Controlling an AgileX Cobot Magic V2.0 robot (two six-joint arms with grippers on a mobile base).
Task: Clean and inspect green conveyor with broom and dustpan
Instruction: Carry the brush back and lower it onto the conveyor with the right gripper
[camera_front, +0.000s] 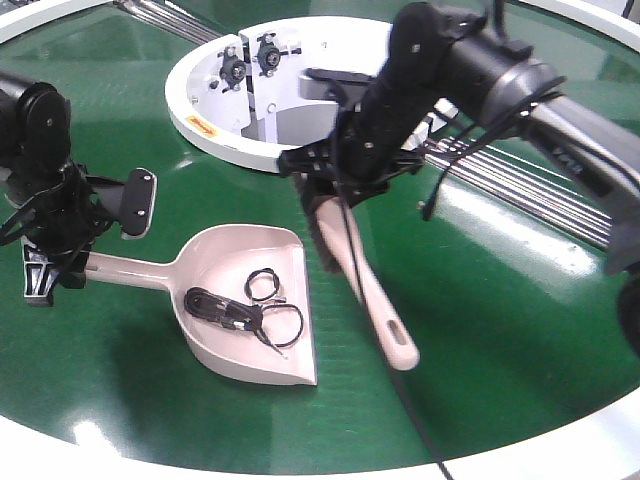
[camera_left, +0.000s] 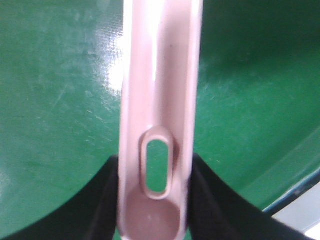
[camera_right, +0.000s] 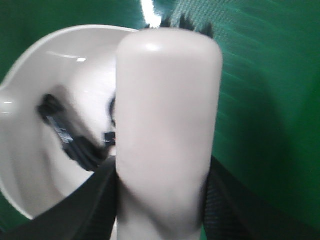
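— Where's the open belt (camera_front: 500, 340)?
— Near right, past the broom (camera_front: 378, 305), and near left, below the pan (camera_front: 215, 265) handle.
— And farther back?
— The hub (camera_front: 200, 120) rises there, rollers (camera_front: 545, 200) run right of it, and the right arm (camera_front: 470, 70) hangs across. Cables (camera_front: 225, 308) lie inside the pan.

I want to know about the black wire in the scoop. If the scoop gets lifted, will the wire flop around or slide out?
Probably floppy: the black wire lies in loose curls and loops. It is likely light, being so thin. It might slide, since the dustpan looks smooth and glossy and its front lip is open.
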